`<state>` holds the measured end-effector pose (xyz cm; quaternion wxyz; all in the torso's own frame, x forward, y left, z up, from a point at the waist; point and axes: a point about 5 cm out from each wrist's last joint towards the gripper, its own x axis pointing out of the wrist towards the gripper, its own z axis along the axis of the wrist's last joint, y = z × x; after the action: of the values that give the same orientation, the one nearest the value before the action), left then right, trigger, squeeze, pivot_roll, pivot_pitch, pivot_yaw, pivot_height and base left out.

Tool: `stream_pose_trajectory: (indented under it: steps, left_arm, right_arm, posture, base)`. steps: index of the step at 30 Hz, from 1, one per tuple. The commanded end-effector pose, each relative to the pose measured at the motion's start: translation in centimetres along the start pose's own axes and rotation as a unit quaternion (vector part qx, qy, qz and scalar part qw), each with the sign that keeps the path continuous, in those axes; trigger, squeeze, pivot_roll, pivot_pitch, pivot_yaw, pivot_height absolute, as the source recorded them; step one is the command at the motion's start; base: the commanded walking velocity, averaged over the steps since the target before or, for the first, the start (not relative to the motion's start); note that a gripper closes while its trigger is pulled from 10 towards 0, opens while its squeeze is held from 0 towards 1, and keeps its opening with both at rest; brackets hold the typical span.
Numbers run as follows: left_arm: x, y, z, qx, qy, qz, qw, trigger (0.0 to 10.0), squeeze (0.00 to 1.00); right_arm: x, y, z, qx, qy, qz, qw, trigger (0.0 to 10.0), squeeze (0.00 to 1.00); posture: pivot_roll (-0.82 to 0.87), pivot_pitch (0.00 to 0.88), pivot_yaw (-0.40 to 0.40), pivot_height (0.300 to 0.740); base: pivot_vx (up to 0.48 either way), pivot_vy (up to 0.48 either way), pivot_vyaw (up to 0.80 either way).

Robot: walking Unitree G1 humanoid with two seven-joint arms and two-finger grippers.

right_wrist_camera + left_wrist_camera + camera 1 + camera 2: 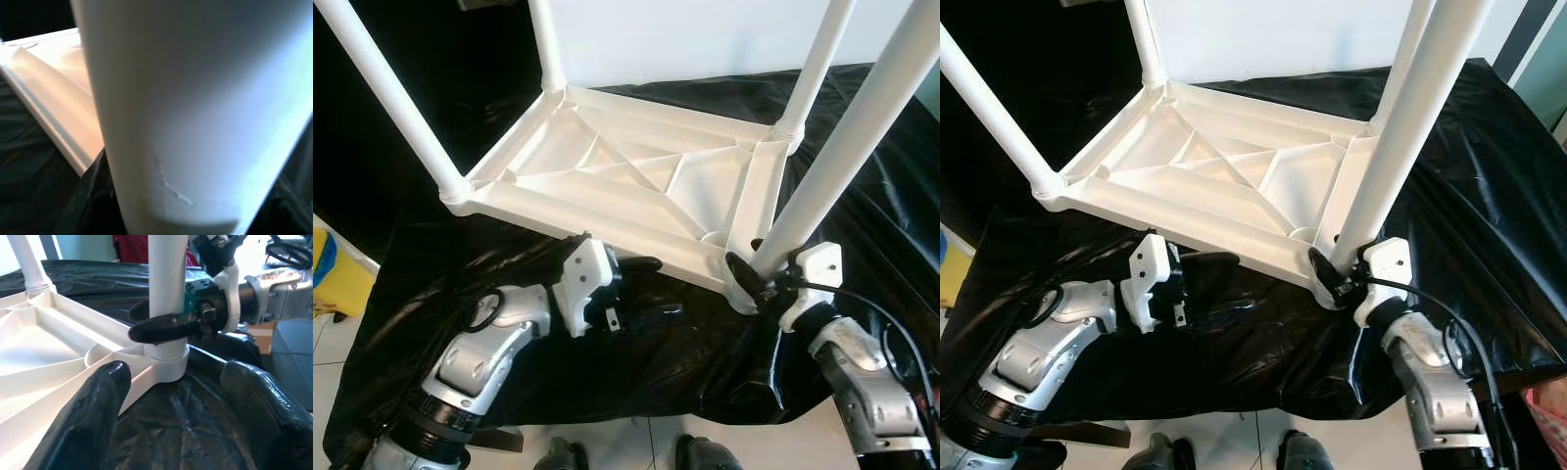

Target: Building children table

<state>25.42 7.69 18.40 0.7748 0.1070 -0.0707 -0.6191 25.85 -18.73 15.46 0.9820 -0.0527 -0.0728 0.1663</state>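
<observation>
A white plastic table top (626,176) lies upside down on a black sheet, with its legs pointing up. My right gripper (751,274) is shut on the near-right leg (842,157) just above its corner socket. One black finger (161,328) wraps across that leg (167,274) in the left wrist view, and the leg (186,107) looms very close in the right wrist view. My left gripper (651,287) is open, low over the sheet beside the table's front edge. Its fingers point toward that corner and hold nothing.
Three more legs stand at the near-left (391,98), far-left (545,44) and far-right (818,64) corners. The black sheet (881,196) drapes over the front edge. A yellow object (333,274) sits on the floor at left. A cardboard box (261,333) lies beyond the right arm.
</observation>
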Motion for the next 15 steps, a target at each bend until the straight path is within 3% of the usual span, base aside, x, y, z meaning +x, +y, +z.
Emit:
stream_pose_trajectory:
  steps: [1,7,11,14,15]
  left_arm:
    - [-0.3,1.0,0.0,-0.005,0.003,0.109,0.994,10.0,0.00]
    - [0.3,0.9,0.0,-0.015,-0.006,0.123,0.992,10.0,0.00]
    - [0.7,1.2,0.2,-0.020,-0.011,0.136,0.990,10.0,0.00]
    - [0.8,1.4,0.2,-0.015,-0.010,0.137,0.990,10.0,0.00]
    - [0.8,1.4,0.2,-0.014,-0.009,0.137,0.990,10.0,0.00]
  right_arm:
    - [-0.3,0.0,-0.7,0.010,0.022,-0.034,0.999,0.0,0.00]
    - [-0.5,1.6,-0.8,0.038,0.018,-0.115,0.992,0.0,0.00]
    - [-0.7,2.8,-1.0,0.042,0.023,-0.201,0.979,0.0,0.00]
    - [-0.7,3.6,-1.1,0.053,0.026,-0.226,0.972,0.0,0.00]
    - [-0.7,3.8,-1.0,0.052,0.023,-0.236,0.970,10.0,0.00]
  posture:
    - [-0.12,0.150,0.048,0.740]
    - [-0.13,0.144,0.047,0.740]
    - [-0.13,0.138,0.048,0.740]
    - [-0.13,0.136,0.049,0.740]
    - [-0.13,0.133,0.051,0.740]
  base:
    - [0.000,0.000,0.00]
    - [0.000,0.000,0.00]
    - [0.000,0.000,0.00]
    - [0.000,0.000,0.00]
    - [0.000,0.000,0.00]
